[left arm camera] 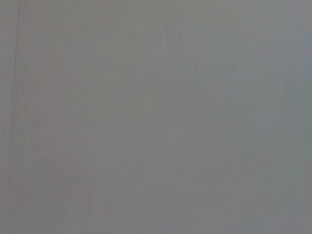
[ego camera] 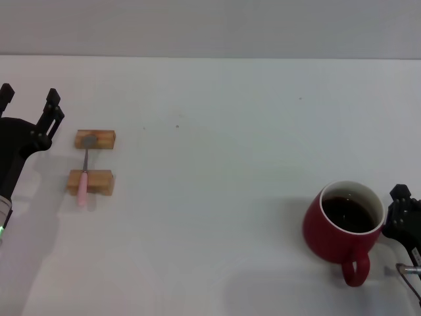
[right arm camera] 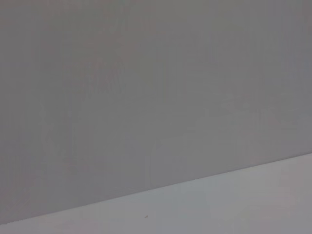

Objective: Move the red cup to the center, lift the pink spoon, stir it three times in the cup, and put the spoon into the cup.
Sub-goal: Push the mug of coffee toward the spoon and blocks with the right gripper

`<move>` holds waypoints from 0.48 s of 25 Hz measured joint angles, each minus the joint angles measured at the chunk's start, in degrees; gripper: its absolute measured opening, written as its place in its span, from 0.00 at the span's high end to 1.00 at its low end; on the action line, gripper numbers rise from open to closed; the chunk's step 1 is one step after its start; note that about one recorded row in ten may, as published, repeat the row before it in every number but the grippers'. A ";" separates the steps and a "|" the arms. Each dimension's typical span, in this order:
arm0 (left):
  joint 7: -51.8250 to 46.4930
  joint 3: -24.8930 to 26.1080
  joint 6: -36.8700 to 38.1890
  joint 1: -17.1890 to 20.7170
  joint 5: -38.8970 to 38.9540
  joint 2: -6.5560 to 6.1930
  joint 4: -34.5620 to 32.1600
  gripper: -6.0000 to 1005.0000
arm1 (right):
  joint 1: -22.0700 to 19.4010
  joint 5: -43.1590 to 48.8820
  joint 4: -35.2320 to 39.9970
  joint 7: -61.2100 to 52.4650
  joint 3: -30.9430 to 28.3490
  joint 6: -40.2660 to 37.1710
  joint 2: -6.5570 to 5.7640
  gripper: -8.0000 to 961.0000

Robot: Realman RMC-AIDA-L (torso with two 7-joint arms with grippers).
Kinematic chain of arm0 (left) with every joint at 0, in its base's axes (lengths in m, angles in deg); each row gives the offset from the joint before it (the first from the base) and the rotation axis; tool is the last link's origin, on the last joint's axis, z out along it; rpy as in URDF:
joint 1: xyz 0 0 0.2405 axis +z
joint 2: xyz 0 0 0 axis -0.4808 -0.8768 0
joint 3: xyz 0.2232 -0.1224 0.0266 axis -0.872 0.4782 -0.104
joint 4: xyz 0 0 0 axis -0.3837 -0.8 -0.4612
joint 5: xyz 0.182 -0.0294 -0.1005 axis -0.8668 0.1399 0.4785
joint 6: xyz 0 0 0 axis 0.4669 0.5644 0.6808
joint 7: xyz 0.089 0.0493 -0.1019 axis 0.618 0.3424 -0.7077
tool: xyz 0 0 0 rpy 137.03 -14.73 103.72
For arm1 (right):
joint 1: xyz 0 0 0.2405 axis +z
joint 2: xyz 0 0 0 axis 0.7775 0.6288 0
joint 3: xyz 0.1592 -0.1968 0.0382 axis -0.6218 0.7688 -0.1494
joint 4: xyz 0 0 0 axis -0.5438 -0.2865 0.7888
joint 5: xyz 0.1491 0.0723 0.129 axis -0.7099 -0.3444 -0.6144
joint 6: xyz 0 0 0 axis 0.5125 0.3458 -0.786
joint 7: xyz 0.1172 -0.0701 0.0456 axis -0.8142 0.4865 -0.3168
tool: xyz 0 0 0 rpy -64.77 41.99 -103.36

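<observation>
From the head view I have my left pincer (ego camera: 29, 105) at the far left edge of the worktop (ego camera: 217, 131), its black arm coming in from the lower left and the two fingers (ego camera: 52, 105) pointing away from the robot. The fingers stand apart with nothing between them, so it is open. It hangs just beside the spoon rest, not touching it.

The pink spoon (ego camera: 84, 176) lies across two wooden blocks (ego camera: 94, 161), its grey bowl on the far block and its pink handle over the near one, the tip overhanging toward the robot.

My right pincer (ego camera: 402, 220) sits at the right edge, right against the side of the red cup (ego camera: 343, 227). Its fingers are closed, but I cannot tell whether they touch the cup. The cup stands upright at the lower right, dark liquid inside, loop handle turned toward the robot, well apart from the spoon.

The left wrist view shows only flat grey. The right wrist view shows a grey wall above a strip of worktop. I can read no writing anywhere.
</observation>
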 joint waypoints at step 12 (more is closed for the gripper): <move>0.00 0.00 0.13 0.30 -0.01 0.00 -0.12 0.22 | 1.52 0.00 -0.10 -0.52 0.76 0.54 0.00 0.99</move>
